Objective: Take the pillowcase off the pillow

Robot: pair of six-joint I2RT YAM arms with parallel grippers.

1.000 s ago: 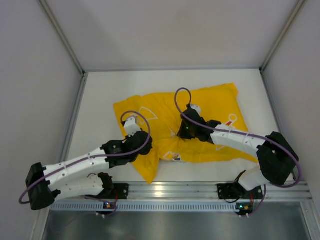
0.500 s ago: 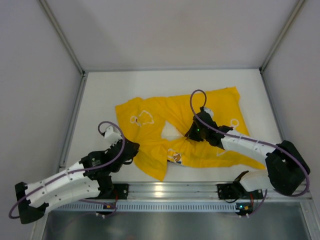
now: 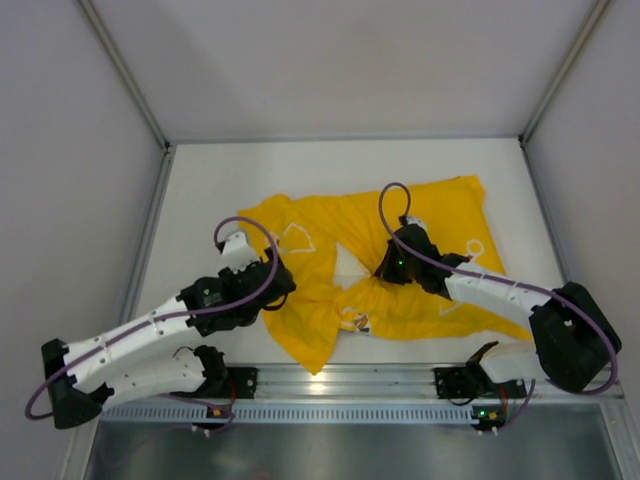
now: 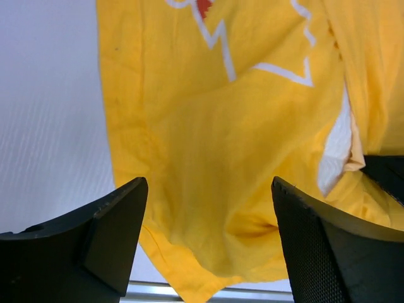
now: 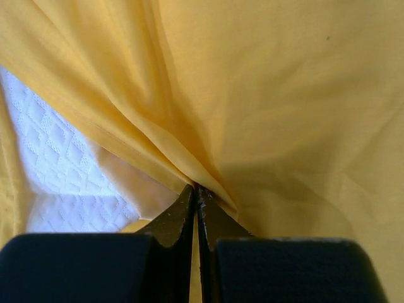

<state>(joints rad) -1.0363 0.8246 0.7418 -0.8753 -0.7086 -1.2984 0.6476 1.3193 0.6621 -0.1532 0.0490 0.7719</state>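
My right gripper [image 5: 197,189] is clamped hard, its two tips pressed together on a gathered fold of the pillowcase [image 5: 284,95]; the yellow creases all fan out from that pinch, which I read as tension in the cloth. The hold sits right at the bare patch of the pillow [image 5: 57,170], whose quilted white face shows just beside my tips through the gap in the cover. I judge the fold is held there to pin or drag the open edge while the cushion is worked out. My left gripper [image 4: 208,189] is spread wide and holds nothing: both fingers [image 4: 113,233] stand apart above a loose flap of yellow, with the white sliver of the pillow [image 4: 338,145] off to one side of them. From above, the left gripper [image 3: 275,285] hovers over the slack end of the pillowcase [image 3: 440,215] beside the exposed patch of pillow [image 3: 347,265], and the right gripper [image 3: 392,265] is on the other side of that patch, so the two of us flank the opening. As a container, the cover has most of the cushion inside it: only that small wedge of white is out, and the plump end of the cover, on the far side of the exposed patch from my left gripper, looks filled. The empty end, on the left gripper's side of the pillow, lies flat and wrinkled on the table [image 3: 200,200]. The removal looks barely begun.
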